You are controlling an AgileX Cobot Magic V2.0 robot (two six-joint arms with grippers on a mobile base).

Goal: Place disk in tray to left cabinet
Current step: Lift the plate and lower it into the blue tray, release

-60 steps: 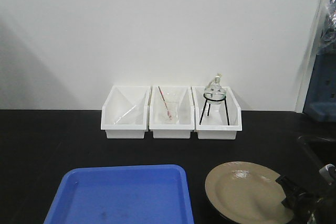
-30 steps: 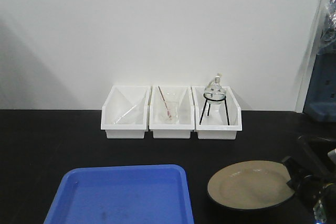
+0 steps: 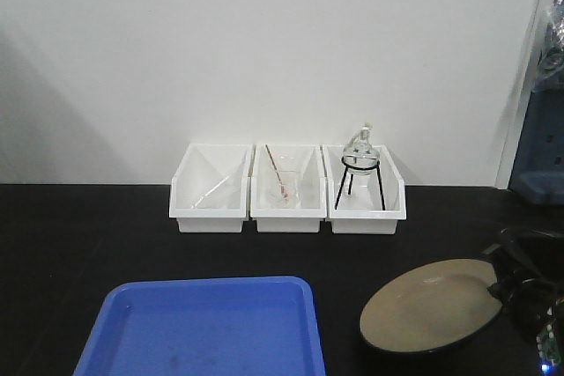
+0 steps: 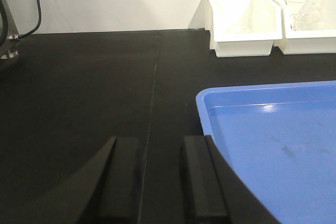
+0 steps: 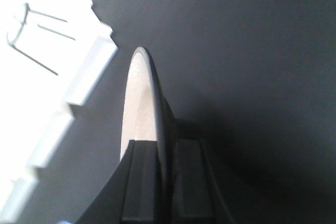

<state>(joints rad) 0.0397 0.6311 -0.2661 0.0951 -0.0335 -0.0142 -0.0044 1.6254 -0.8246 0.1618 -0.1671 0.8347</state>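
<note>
The tan disk (image 3: pixel 429 306) with its black rim hangs tilted above the black counter at the right, and my right gripper (image 3: pixel 495 285) is shut on its right edge. In the right wrist view the disk (image 5: pixel 137 106) appears edge-on, its rim pinched between the two black fingers of the right gripper (image 5: pixel 164 148). The blue tray (image 3: pixel 204 330) lies flat at the front, left of the disk. My left gripper (image 4: pixel 160 148) hovers open over bare counter just left of the tray (image 4: pixel 273 145), with nothing between its fingers. The cabinet is out of view.
Three white bins (image 3: pixel 288 191) stand in a row against the back wall; the right one holds a glass flask on a black tripod (image 3: pixel 359 168). A sink edge (image 3: pixel 529 239) lies at the right. A black cable (image 4: pixel 35 9) hangs at the far left.
The right gripper has lifted the disk off the counter and tilted it, carrying it slightly rightward. The left arm and the tray have not moved.
</note>
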